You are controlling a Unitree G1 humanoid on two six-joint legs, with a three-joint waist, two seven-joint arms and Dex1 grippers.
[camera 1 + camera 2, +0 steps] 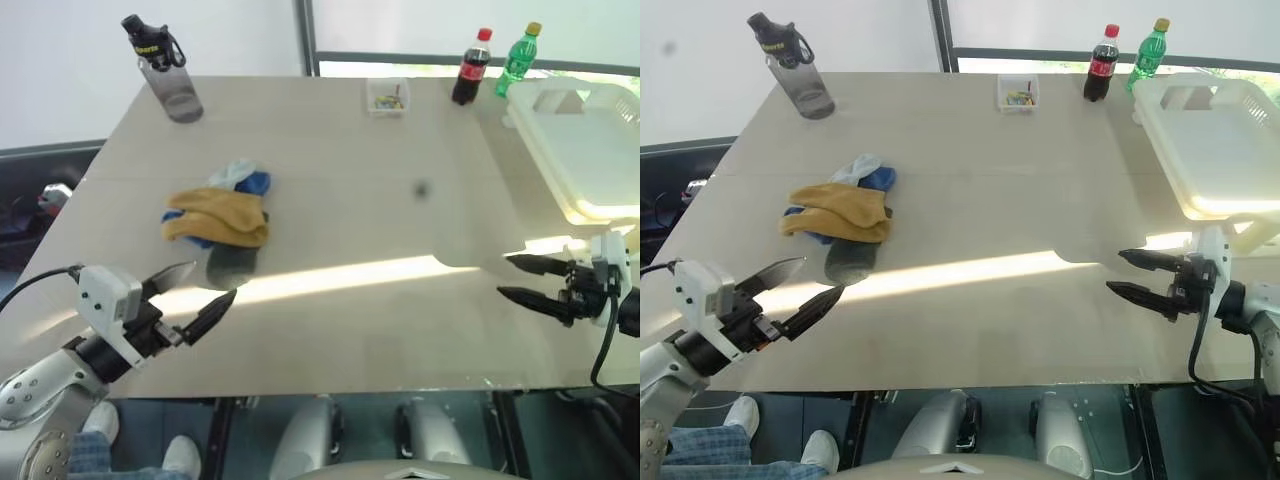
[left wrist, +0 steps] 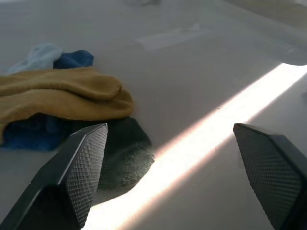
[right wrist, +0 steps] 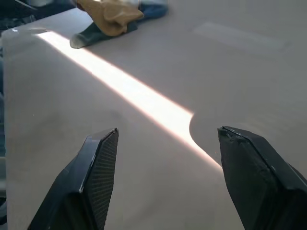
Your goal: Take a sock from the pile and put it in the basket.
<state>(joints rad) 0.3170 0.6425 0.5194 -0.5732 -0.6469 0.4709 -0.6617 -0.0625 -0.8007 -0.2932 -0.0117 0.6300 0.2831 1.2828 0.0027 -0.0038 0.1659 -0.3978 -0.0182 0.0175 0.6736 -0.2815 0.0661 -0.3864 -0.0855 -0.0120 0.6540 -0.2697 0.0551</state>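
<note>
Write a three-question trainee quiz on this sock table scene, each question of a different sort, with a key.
1. True or false: the left gripper is shut on a sock.
2. Which sock lies on top of the pile? A mustard yellow, B dark green, C red.
3. Fill in: the basket sits on the robot's ____ side of the table.

Key: 1 false, it is open beside the pile. 2 A. 3 right, near the right gripper.

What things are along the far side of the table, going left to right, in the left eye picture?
Grey water bottle → small clear box → cola bottle → green bottle → white basket.
</note>
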